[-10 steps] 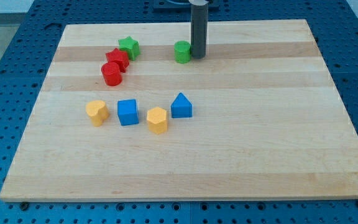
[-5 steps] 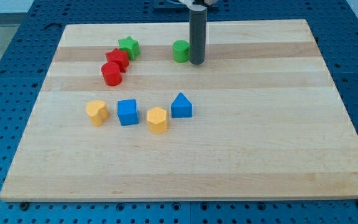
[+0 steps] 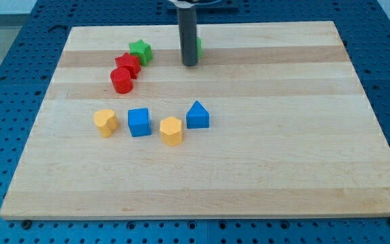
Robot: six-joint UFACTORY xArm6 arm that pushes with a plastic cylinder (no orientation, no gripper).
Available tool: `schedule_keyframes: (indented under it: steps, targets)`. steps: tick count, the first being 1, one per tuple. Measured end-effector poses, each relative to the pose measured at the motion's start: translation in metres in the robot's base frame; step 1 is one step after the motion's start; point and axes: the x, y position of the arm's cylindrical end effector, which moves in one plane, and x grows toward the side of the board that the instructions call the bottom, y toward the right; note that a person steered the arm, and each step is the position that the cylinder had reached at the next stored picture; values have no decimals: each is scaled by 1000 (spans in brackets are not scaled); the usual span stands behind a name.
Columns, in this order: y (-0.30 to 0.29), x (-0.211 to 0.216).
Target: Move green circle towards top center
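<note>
Green circle [image 3: 199, 47]: one, behind my tip [image 3: 189, 65].

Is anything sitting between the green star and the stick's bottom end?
No. In the camera view, only bare wood lies between the green star and my tip.
</note>
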Motion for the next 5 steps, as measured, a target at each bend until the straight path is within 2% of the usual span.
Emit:
schedule_keyframes:
  steps: [1, 3, 5]
  targets:
    - [14, -13]
    - [-26, -54]
    - [29, -68]
